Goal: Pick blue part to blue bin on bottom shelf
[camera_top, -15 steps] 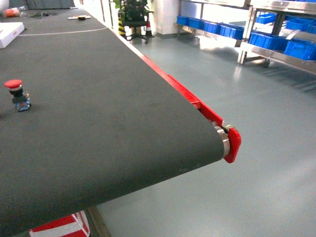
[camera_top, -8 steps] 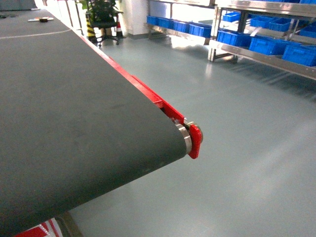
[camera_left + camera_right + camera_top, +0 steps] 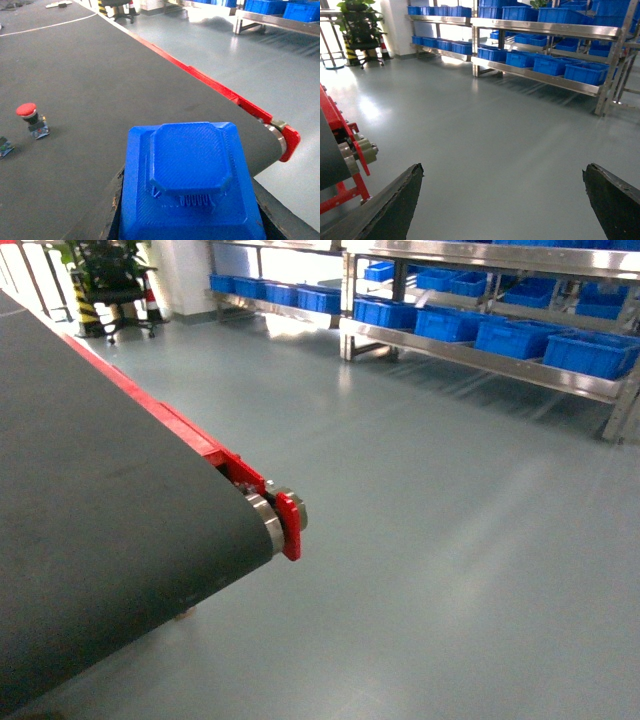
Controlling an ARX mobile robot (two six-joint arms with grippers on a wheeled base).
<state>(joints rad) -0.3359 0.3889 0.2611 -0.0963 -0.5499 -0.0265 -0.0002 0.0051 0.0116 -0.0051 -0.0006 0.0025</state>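
Note:
In the left wrist view, the blue part [image 3: 190, 180], a square 3D-printed piece with a raised octagonal top, fills the lower middle. My left gripper [image 3: 192, 215] is shut on it, with dark fingers showing on both sides, above the black conveyor belt [image 3: 100, 80]. My right gripper [image 3: 502, 172] is open and holds nothing, hanging over the grey floor. Blue bins [image 3: 585, 72] stand in a row on the bottom shelf [image 3: 540, 77] of the steel rack, also seen as bins [image 3: 510, 337] on the shelf [image 3: 480, 360] far right in the head view. Neither gripper shows there.
The belt [image 3: 90, 500] ends at a roller with a red end cap [image 3: 290, 525]. A red push button [image 3: 30, 117] stands on the belt at the left. Open grey floor [image 3: 420, 540] lies between belt and racks. A plant and chair [image 3: 110, 280] stand at the back.
The head view has swung to the right: the belt slid left in the frame, the red button left the view, and the racks with blue bins came further into view.

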